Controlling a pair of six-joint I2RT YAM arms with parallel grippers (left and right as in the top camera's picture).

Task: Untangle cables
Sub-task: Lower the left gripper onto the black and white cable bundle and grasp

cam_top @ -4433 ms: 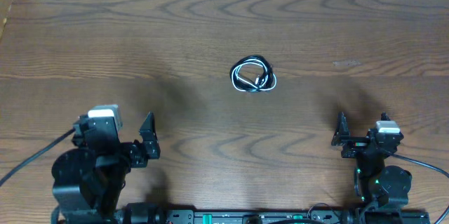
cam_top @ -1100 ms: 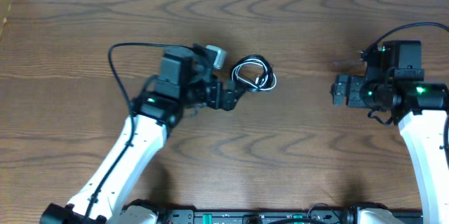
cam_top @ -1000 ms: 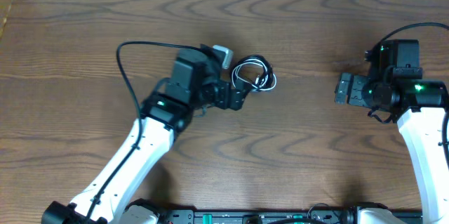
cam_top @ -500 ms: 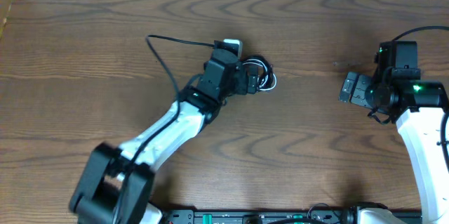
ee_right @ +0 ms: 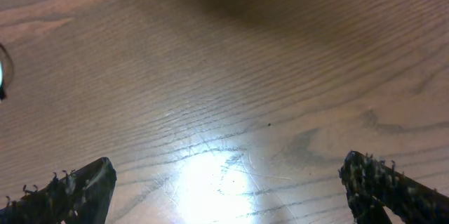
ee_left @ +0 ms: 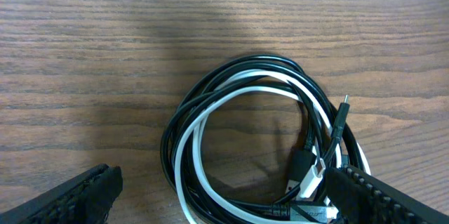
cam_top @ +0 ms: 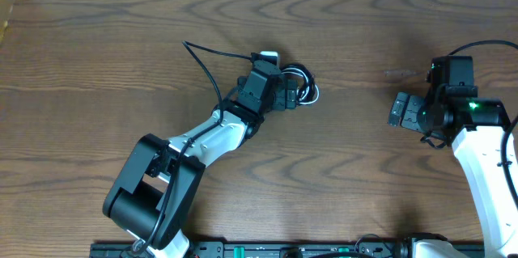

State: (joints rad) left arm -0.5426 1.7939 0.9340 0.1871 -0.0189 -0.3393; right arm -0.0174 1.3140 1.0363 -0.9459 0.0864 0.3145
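Left gripper (ee_left: pixel 224 185) wide open, empty, poised above the looped bundle of thin black and white cables (ee_left: pixel 252 75) near the middle of the brown wooden table (cam_top: pixel 121 48), right gripper (cam_top: pixel 402 111) likewise open and empty but well apart; closing here would shut on air above the cords.

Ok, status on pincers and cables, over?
Left pincer open, poised over the cables. Right pincer open, off to the side. Cables one looped black-and-white bundle, tangled. Nothing in the way.

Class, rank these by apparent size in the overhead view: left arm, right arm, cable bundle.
Largest: the left arm.
Next: the right arm, cropped by the frame edge.
Smallest: the cable bundle, partly covered.
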